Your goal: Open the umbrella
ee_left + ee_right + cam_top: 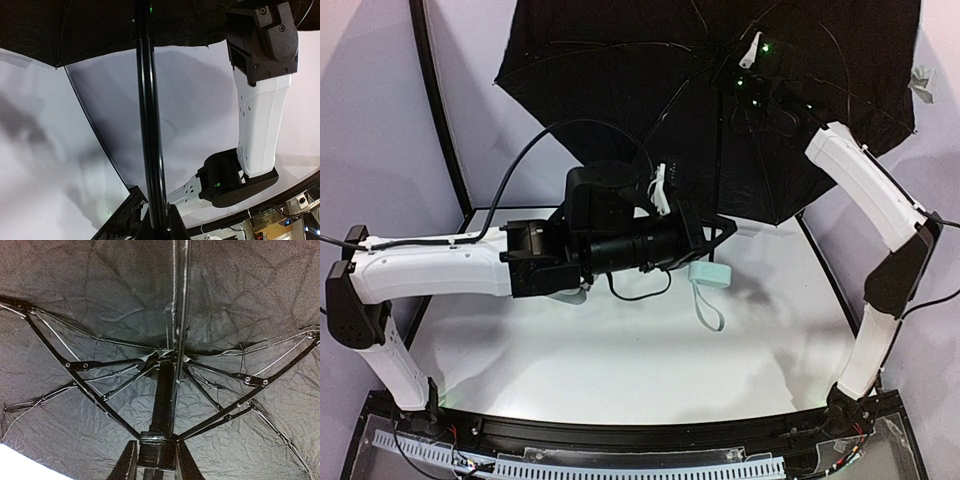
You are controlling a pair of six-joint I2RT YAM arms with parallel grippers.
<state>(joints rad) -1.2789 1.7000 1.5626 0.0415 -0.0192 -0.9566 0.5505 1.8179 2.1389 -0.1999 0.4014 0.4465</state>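
Note:
The umbrella's canopy [650, 80] is spread wide at the back of the table, black inner side toward the camera. Its thin black shaft [150, 125] runs down to the pale green handle [710, 273] with a strap [708, 308]. My left gripper [712, 235] is shut on the shaft just above the handle; in the left wrist view it [161, 225] clamps the shaft at the bottom. My right gripper [752, 88] is up under the canopy. In the right wrist view it [156, 460] is shut on the black runner [156, 447], with ribs [95, 390] fanned out above.
The white table [620, 360] is framed by black rails [440, 110]. A pale object [574, 296] lies partly hidden under the left arm. A black cable [640, 293] loops below the left wrist. The right arm's white link [260, 125] stands close beside the shaft.

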